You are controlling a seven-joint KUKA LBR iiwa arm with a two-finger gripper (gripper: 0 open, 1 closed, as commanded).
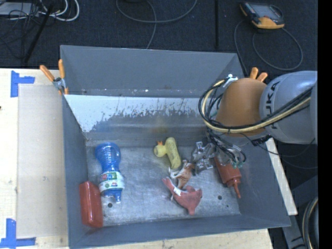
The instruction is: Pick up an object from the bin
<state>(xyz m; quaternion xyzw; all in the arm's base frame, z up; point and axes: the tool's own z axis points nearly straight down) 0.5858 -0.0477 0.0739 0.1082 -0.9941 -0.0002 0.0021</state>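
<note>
The jaws hang low in the right half of the bin [155,87], just beside a red-brown bottle-shaped thing [227,173]. Its long axis runs diagonally, narrow tip toward the near right corner. Whether the jaws are open or closed cannot be told.

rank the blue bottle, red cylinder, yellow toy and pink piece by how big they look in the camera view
1. blue bottle
2. red cylinder, somewhat smaller
3. pink piece and yellow toy: these look about alike, so not ranked
</note>
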